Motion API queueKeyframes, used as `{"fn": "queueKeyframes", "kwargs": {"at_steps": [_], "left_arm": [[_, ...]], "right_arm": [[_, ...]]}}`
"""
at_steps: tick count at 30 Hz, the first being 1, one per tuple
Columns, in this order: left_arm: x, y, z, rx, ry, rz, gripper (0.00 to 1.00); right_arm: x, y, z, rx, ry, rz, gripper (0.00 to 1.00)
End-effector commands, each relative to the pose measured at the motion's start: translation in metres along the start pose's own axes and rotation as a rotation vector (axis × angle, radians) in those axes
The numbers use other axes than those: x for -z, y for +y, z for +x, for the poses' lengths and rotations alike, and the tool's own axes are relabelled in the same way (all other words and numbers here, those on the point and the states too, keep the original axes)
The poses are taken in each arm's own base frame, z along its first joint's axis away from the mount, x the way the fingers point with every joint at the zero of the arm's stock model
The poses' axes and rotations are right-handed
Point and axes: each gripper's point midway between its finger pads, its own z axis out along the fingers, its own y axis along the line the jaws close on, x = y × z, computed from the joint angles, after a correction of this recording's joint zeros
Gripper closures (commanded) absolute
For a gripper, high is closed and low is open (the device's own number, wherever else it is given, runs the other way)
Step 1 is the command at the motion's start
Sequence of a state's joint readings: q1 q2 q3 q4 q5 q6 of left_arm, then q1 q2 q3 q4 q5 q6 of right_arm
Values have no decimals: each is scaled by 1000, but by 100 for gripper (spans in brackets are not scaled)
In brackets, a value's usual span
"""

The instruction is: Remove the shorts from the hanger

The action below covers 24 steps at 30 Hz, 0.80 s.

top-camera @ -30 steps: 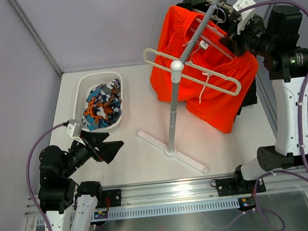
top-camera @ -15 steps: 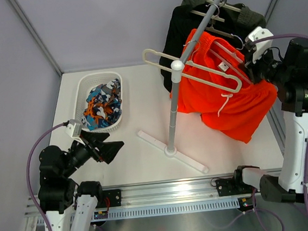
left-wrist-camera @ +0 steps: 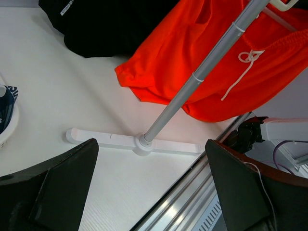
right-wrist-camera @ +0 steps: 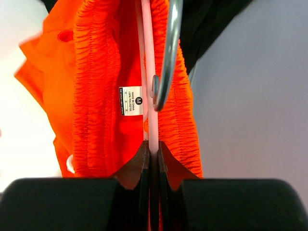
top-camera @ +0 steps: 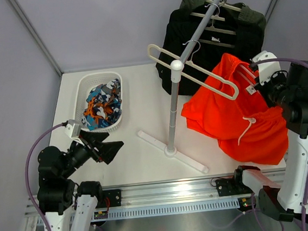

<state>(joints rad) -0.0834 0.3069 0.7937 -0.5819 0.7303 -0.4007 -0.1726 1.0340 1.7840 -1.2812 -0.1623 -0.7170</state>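
The orange shorts (top-camera: 236, 118) with a white drawstring hang on a pale hanger (top-camera: 243, 77) off the rack, their lower part draped on the table at the right. My right gripper (top-camera: 260, 80) is shut on the hanger's bar (right-wrist-camera: 149, 96), beside its metal hook, with the shorts' waistband (right-wrist-camera: 96, 72) on both sides of the bar. The patterned shorts (top-camera: 102, 104) lie in the white basket (top-camera: 83, 84). My left gripper (top-camera: 105, 147) is open and empty near the front left, and in its wrist view (left-wrist-camera: 154, 187) it faces the rack base and the orange shorts (left-wrist-camera: 192, 57).
The clothes rack's pole (top-camera: 172, 108) stands mid-table on a white foot (top-camera: 171, 151), with an empty white hanger (top-camera: 193, 70) on its rail. Black and dark garments (top-camera: 211, 33) hang at the rail's far end. Grey walls close the back and sides.
My right gripper has carried the hanger with the orange shorts off the rail, right and down towards the near right of the table. The left arm has not moved.
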Motion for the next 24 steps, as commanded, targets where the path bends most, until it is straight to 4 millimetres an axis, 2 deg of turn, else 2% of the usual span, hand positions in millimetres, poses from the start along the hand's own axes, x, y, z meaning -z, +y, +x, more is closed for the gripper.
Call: {"fn": "queueKeyframes", "kwargs": {"at_steps": [1, 2, 7, 8, 13, 18, 24], "left_arm": [[7, -19, -14, -51, -40, 53, 1], [8, -19, -15, -52, -42, 52, 1], [9, -20, -14, -60, -40, 51, 1], [9, -20, -13, -63, -40, 51, 1], [9, -19, -12, -66, -38, 50, 1], [10, -20, -13, -64, -40, 53, 1], [10, -19, -12, -67, -37, 44, 1]], "right_arm": [[13, -12, 37, 70, 174, 81, 100], [17, -8, 48, 95, 220, 66, 100], [32, 12, 69, 196, 267, -13, 100], [38, 19, 79, 244, 298, -58, 100], [57, 47, 103, 416, 296, -154, 100], [57, 63, 125, 586, 288, -211, 100], [56, 80, 130, 693, 219, -256, 100]]}}
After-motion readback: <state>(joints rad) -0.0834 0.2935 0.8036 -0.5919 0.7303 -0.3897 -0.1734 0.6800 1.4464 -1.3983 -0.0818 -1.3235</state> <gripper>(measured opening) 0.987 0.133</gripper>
